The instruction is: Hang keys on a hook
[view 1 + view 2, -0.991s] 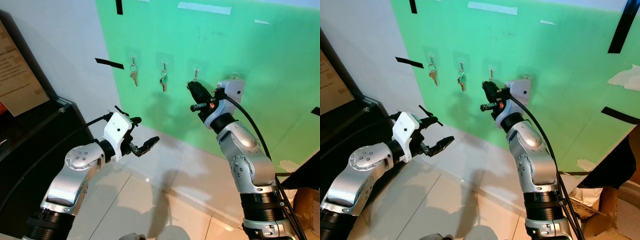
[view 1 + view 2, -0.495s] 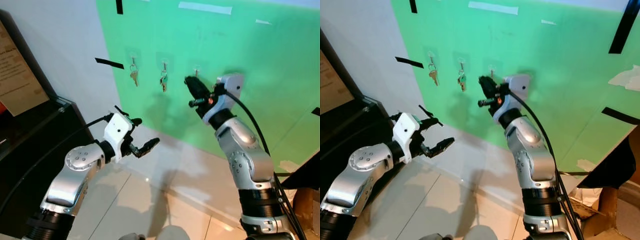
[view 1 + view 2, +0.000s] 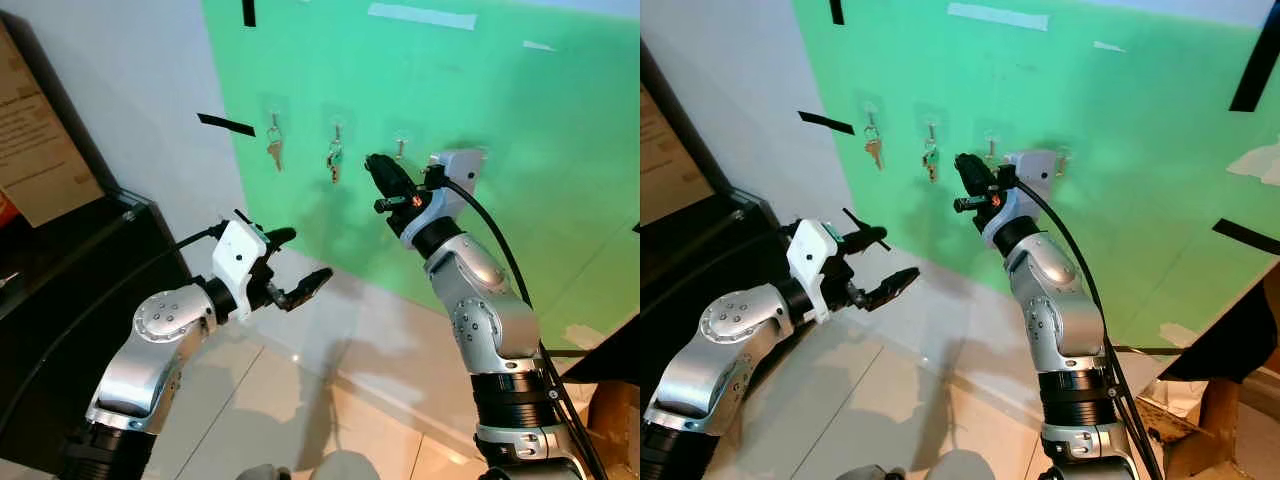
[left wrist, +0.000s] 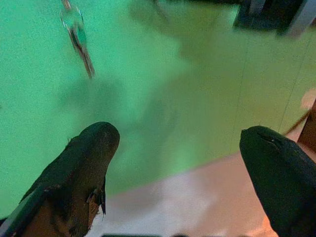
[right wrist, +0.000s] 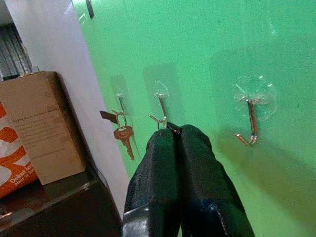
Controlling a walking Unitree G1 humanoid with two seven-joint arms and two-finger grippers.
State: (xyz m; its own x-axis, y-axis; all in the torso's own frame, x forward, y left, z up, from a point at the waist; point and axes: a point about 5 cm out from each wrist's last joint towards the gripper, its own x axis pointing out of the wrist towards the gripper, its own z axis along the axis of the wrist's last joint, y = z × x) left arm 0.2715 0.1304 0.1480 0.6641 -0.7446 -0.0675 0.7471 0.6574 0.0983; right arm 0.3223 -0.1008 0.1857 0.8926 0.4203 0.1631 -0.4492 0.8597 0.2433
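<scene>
Several clear hooks sit in a row on the green wall (image 3: 520, 120). The first holds a brass key (image 3: 274, 151). The second holds keys with a green tag (image 3: 334, 161). The third hook (image 3: 400, 147) is bare. My right gripper (image 3: 374, 165) is raised close to the wall between the second and third hooks, fingers shut; I see nothing between them. In the right wrist view the fingertips (image 5: 173, 134) cover the foot of the second hook, beside the bare hook (image 5: 252, 121). My left gripper (image 3: 300, 258) is open and empty, lower and to the left, facing the wall.
A black cabinet (image 3: 60, 290) stands at the left with a cardboard box (image 3: 40, 140) on it. Black tape strips (image 3: 222, 124) mark the wall. Pale floor tiles (image 3: 300, 400) lie below. A dark object and a box (image 3: 1230, 400) are at the lower right.
My right gripper has moved left and slightly up along the wall, from below the third hook toward the second. The left arm has barely moved; the view has shifted a little.
</scene>
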